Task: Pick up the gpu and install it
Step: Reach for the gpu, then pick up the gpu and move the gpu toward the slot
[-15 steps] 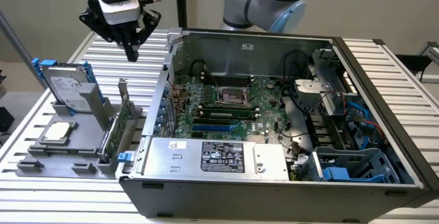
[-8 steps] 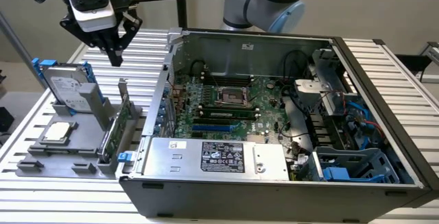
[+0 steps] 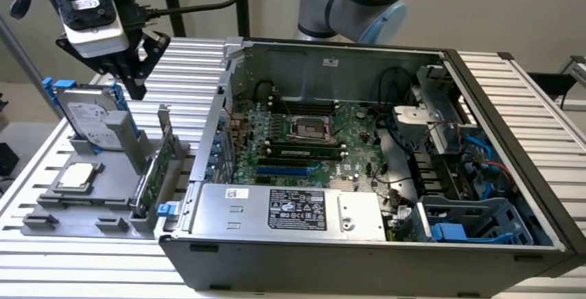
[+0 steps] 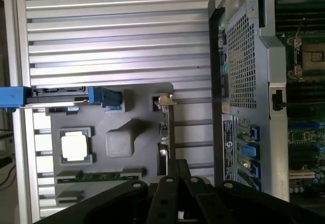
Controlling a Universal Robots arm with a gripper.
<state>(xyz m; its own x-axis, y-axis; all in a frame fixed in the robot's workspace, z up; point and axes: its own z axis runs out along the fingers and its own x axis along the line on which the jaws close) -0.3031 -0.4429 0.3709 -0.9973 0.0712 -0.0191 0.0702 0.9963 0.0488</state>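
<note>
The gpu (image 3: pixel 154 172) stands on edge in a slot of the grey holder (image 3: pixel 55 206) at the exterior view's left, its silver bracket (image 3: pixel 165 119) pointing up. In the wrist view the gpu (image 4: pixel 163 135) shows edge-on as a thin strip, with its bracket tab (image 4: pixel 165 100) at the far end. My gripper (image 3: pixel 136 88) hangs in the air above the holder, higher than the card and not touching it. Its black fingers are shut together with nothing between them, and the gripper (image 4: pixel 177 167) lies in line with the card's edge.
The open computer case (image 3: pixel 512 141) lies to the exterior view's right, with the motherboard (image 3: pixel 307 145) and blue slots (image 3: pixel 288 173) exposed. In the holder also sit a silver hard drive with blue rails (image 3: pixel 92 117) and a square CPU chip (image 3: pixel 76 175). Everything rests on a slatted metal table (image 3: pixel 197 73).
</note>
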